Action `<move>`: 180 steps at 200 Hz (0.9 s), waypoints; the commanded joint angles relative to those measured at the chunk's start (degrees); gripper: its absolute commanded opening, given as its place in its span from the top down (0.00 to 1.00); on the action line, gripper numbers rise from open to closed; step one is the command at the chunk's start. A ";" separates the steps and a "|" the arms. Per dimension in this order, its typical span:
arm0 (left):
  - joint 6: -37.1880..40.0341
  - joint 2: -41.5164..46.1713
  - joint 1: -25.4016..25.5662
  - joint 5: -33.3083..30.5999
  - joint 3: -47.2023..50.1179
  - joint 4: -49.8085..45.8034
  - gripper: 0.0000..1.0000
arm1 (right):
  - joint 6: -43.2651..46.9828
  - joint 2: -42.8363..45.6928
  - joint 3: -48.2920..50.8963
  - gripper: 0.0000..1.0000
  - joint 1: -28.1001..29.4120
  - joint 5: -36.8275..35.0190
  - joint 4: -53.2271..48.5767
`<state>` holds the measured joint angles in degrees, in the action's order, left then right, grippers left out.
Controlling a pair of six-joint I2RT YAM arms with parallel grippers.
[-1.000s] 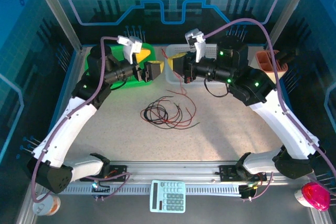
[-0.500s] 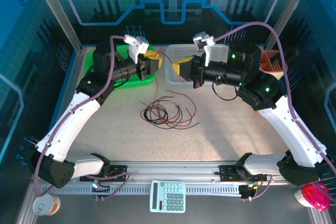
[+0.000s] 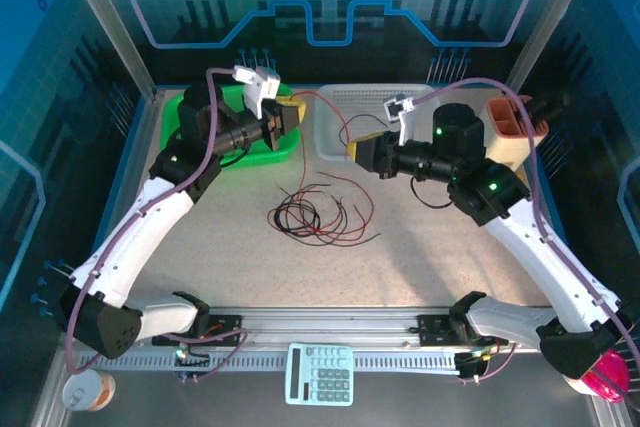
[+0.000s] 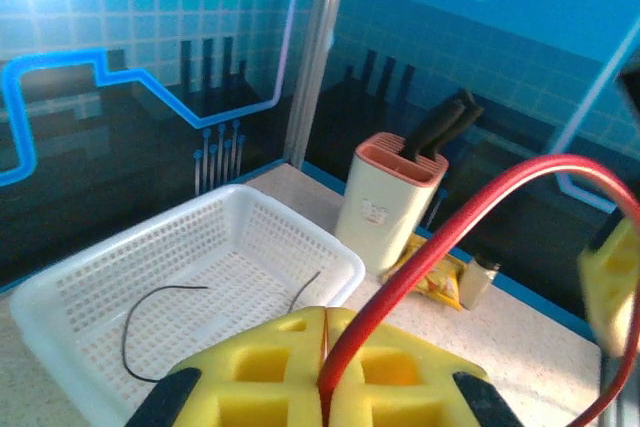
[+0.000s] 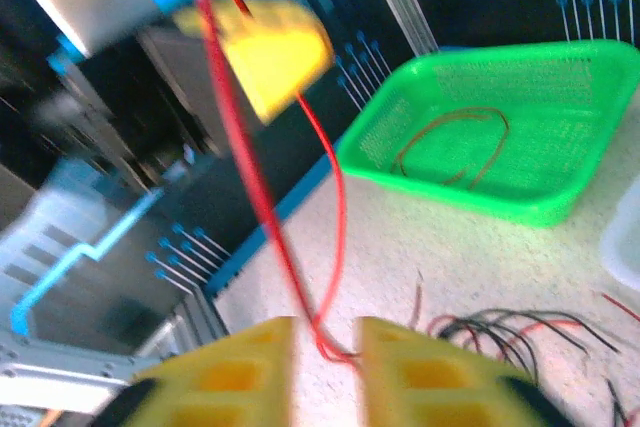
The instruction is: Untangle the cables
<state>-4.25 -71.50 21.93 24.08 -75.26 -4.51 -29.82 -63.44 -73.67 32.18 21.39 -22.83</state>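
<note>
My left gripper (image 3: 291,119) hangs over the green basket's right end. Its yellow pads are shut on a red cable (image 4: 450,237) in the left wrist view (image 4: 325,325). That red cable (image 3: 336,105) arcs across to my right gripper (image 3: 357,151), which sits at the white basket's front left corner. In the right wrist view the right gripper (image 5: 325,335) stands open, and the red cable (image 5: 240,147) runs loosely through the gap. The remaining red and black cables (image 3: 315,212) lie curled on the table in the middle, and the pile (image 5: 525,332) shows below the right gripper.
A green basket (image 3: 176,113) with a brownish wire (image 5: 450,142) sits at back left. A white basket (image 3: 375,102) holds a black wire (image 4: 160,312). A knife block (image 3: 510,132) stands at back right. A calculator (image 3: 320,374) lies on the front rail.
My right gripper has drawn back right and lower, away from the left gripper. The red cable now arcs between the two. The left gripper has stayed over the green basket.
</note>
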 commanded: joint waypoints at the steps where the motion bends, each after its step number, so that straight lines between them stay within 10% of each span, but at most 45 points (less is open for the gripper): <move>1: 0.02 -1.43 0.29 -5.67 -5.17 -0.45 1.00 | -1.53 2.02 2.95 0.54 -0.50 -0.89 2.89; 73: 5.23 -9.89 -2.18 -16.75 -12.35 1.05 1.00 | 0.07 6.51 6.90 0.19 -0.69 -5.03 -1.23; 180: 4.76 -25.60 -14.24 -25.94 -16.71 15.66 1.00 | -0.26 9.41 12.14 0.15 -0.76 -6.31 -3.56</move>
<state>0.56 -94.11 9.87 0.51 -89.86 4.95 -30.46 -54.83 -61.95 32.14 16.40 -25.15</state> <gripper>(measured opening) 0.062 0.845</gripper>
